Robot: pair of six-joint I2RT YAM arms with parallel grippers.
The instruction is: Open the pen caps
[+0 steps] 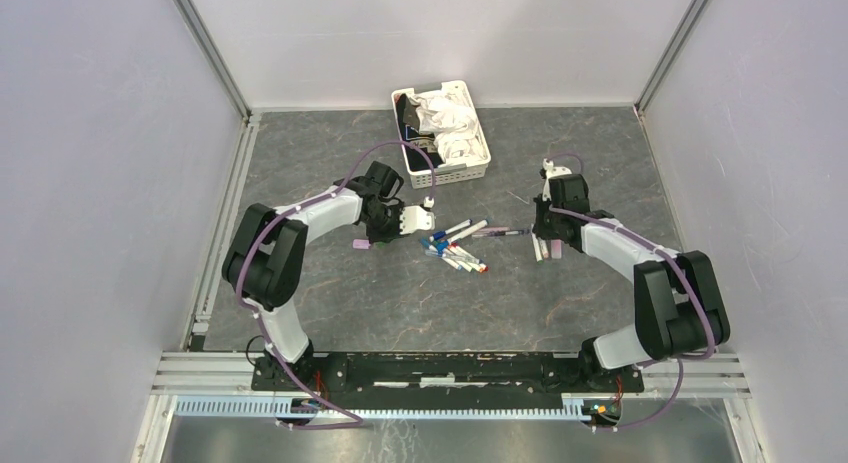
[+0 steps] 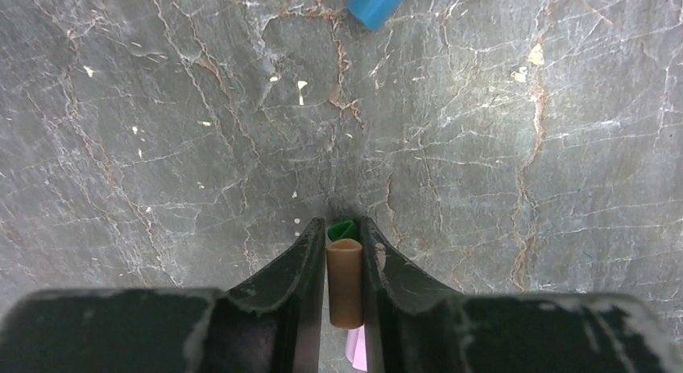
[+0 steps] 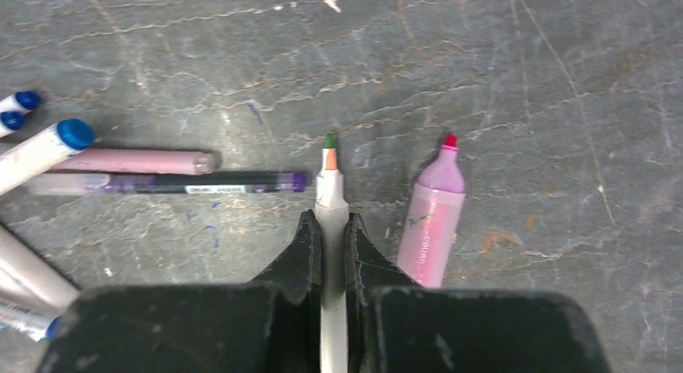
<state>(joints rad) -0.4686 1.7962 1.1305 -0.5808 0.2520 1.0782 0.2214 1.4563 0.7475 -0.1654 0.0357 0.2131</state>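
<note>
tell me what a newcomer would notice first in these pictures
Each gripper is pinching something: the left gripper holds a short tan cap, the right gripper an uncapped white pen with an orange tip. Between the arms lies a loose scatter of pens on the grey table, with a white basket at the back.

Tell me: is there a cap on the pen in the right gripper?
No. The pen clamped in the right gripper shows its bare orange nib, with no cap over it.
</note>
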